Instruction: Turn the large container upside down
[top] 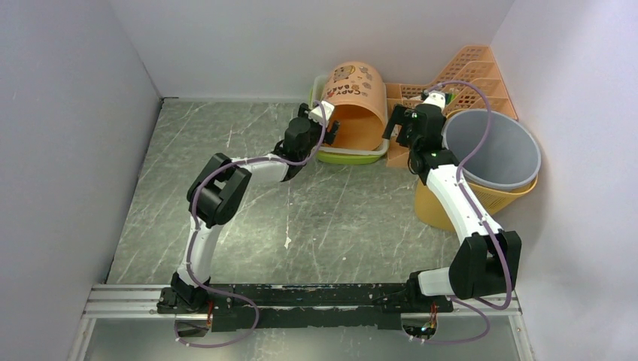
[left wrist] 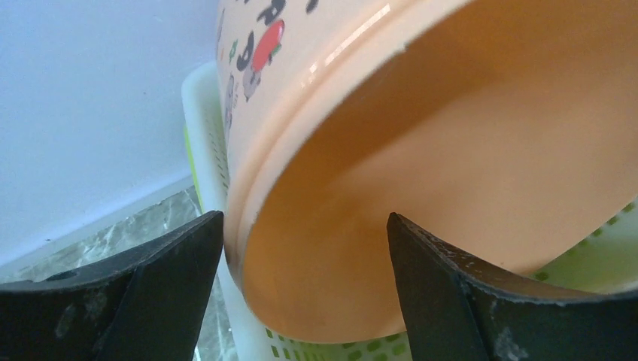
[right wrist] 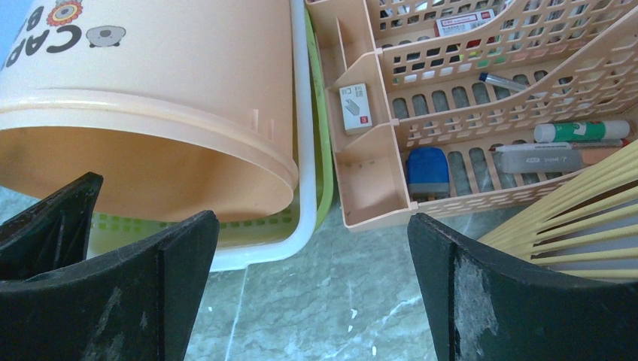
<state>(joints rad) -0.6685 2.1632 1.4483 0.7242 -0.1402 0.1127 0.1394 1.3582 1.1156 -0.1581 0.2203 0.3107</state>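
**Desk:** Large peach-orange plastic bucket (left wrist: 466, 150): glossy, smooth, cartoon print on its wall?

**Photographer:** Yes. The white perforated plastic basket (right wrist: 303, 150) (green edging) has a duller sheen. The grey marble-look tabletop (top: 338, 218) is scratched and streaked.

**Desk:** And the black fingers (left wrist: 150, 293) of the left gripper (left wrist: 305, 216)?

**Photographer:** Matt, scuffed, pale-flecked.

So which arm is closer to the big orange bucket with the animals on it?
Left. The left gripper is right at the orange bucket's mouth, open fingers either side of its rim. The right gripper hangs open just beside it, over by the peach organizer.
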